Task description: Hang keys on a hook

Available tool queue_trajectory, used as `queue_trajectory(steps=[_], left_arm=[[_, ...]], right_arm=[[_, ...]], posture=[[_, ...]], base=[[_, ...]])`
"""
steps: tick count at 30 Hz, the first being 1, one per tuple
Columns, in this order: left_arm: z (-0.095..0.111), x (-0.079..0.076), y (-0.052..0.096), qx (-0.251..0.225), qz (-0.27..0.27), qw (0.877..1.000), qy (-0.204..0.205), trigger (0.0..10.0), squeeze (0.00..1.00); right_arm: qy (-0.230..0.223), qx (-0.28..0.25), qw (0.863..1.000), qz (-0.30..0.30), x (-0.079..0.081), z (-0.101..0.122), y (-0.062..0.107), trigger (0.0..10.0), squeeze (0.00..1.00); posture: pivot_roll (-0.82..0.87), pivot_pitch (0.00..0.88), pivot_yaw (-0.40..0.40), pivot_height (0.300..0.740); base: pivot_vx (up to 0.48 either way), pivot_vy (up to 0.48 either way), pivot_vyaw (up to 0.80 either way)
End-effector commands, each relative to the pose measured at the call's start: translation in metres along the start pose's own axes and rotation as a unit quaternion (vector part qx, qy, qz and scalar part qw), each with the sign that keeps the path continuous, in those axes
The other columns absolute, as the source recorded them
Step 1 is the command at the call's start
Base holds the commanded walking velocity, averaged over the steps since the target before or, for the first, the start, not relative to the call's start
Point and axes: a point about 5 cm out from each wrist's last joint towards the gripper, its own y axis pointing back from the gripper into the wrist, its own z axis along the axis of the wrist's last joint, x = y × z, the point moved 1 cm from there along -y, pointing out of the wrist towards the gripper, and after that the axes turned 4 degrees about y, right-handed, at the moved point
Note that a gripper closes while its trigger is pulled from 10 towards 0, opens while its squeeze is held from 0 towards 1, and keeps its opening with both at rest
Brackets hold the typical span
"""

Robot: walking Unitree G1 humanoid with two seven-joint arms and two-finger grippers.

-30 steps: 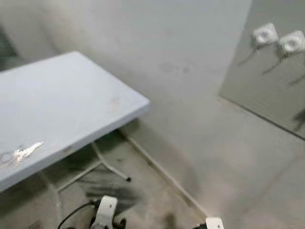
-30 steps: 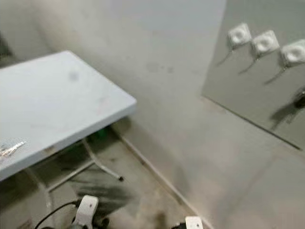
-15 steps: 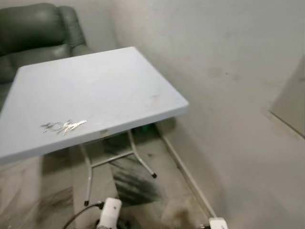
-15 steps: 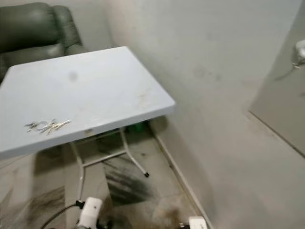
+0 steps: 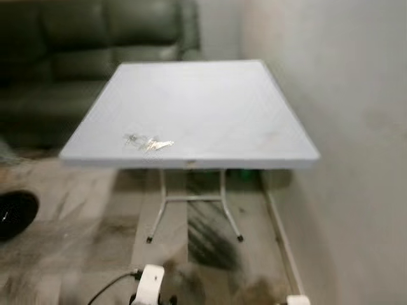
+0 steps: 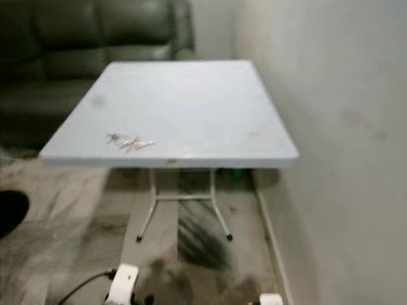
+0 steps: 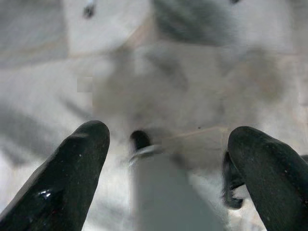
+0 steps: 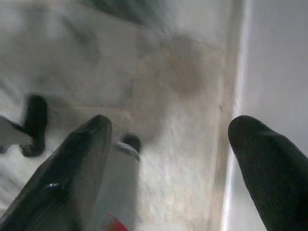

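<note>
The keys (image 5: 147, 143) lie on the pale folding table (image 5: 210, 95) in front of me, near its front edge and left of centre. Blur smears them into a thin silvery tangle, so I cannot count them or make out a ring. A dark sofa (image 5: 76, 51) stands beyond the table, cut off at the top and left. A plain wall (image 5: 343, 82) runs along the right. My left gripper (image 7: 168, 144) and right gripper (image 8: 168, 139) hang over the stained floor (image 5: 82, 235), fingers spread, holding nothing.
</note>
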Motion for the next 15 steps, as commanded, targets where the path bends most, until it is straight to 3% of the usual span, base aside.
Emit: queue_trajectory(steps=[1, 15], left_arm=[[0.0086, -0.0058, -0.002, -0.012, -0.008, 1.0, -0.001, 10.0, 0.0], [0.0088, -0.0057, -0.0022, -0.011, -0.006, 1.0, 0.014, 10.0, 0.0]], right_arm=[[-0.002, 0.011, 1.0, -0.002, -0.0009, -0.0078, 0.002, 10.0, 0.0], [-0.019, 0.009, 1.0, -0.004, -0.002, -0.0078, 0.0021, 10.0, 0.0]], posture=[[-0.05, 0.0, -0.025, 0.74], [-0.04, 0.0, -0.029, 0.74]], base=[[0.0, 0.0, 0.8], [0.0, 0.0, 0.0]])
